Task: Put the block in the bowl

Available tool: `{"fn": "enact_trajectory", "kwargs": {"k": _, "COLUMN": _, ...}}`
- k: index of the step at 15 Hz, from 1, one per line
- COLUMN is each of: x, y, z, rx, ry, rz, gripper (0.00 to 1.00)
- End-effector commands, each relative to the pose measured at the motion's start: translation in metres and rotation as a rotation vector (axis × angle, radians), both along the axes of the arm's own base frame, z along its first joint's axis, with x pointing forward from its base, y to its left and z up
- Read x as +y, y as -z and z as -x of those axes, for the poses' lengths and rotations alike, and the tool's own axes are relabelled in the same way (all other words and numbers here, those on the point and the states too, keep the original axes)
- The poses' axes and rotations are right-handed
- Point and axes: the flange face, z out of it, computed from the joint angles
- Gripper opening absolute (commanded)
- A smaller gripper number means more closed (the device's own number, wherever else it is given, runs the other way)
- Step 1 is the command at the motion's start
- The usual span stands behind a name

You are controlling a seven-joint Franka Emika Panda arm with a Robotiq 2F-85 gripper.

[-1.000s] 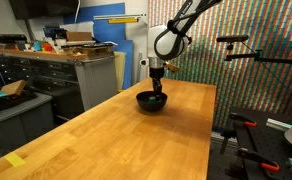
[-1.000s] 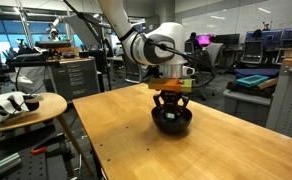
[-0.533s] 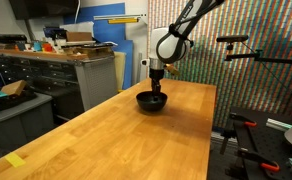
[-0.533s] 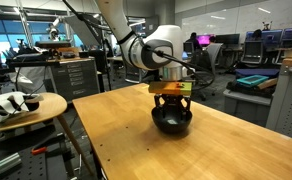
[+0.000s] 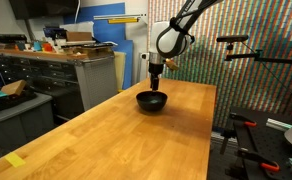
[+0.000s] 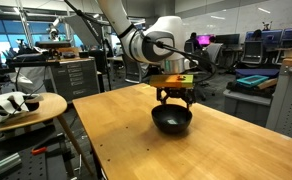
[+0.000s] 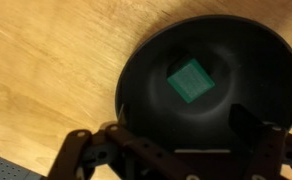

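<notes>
Block (image 7: 190,80), green and square, is seen in the wrist view lying flat on the floor of the bowl (image 7: 146,95), approx. at its centre, w/ nothing touching it. The gripper (image 7: 176,145) is shown w/ jaws apart and empty: its fingers (image 7: 78,148) are found at the bottom edge of that view, one on each side, well clear of the block. A change vs. 1 s ago is noticed in both ext. views. Then the gripper was lowered to the bowl, w/ the fingertips about at the rim. Now, in an ext. view, the gripper (image 6: 174,98) is raised but no clear gap is seen between it and the bowl (image 6: 172,121); the same lift is visible, but smaller, in an ext. view where the gripper (image 5: 157,70) hangs straight above the bowl (image 5: 152,100). The bowl itself was not shifted on the table (image 5: 116,135). The block can be made out in an ext. view, inside the bowl. From this it is judged that the release is already done and the task is in effect completed; only the retreat of the arm is left, and little risk is expected, provided the bowl is not knocked.
</notes>
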Motion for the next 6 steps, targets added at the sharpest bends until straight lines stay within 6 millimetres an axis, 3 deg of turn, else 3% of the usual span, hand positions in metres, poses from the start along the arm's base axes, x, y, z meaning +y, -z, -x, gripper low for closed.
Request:
{"fn": "enact_trajectory", "kwargs": {"k": 1, "x": 0.001, "y": -0.037, "z": 0.009, "rx": 0.064, "ry": 0.109, "rz": 0.000, "gripper": 1.00}}
{"fn": "enact_trajectory", "kwargs": {"k": 2, "x": 0.003, "y": -0.045, "z": 0.011, "rx": 0.099, "ry": 0.148, "rz": 0.003, "gripper": 1.00}}
{"fn": "enact_trajectory", "kwargs": {"k": 3, "x": 0.000, "y": -0.021, "z": 0.005, "rx": 0.063, "ry": 0.086, "rz": -0.007, "gripper": 1.00}}
{"fn": "enact_trajectory", "kwargs": {"k": 6, "x": 0.003, "y": -0.038, "z": 0.008, "rx": 0.090, "ry": 0.127, "rz": -0.008, "gripper": 1.00}}
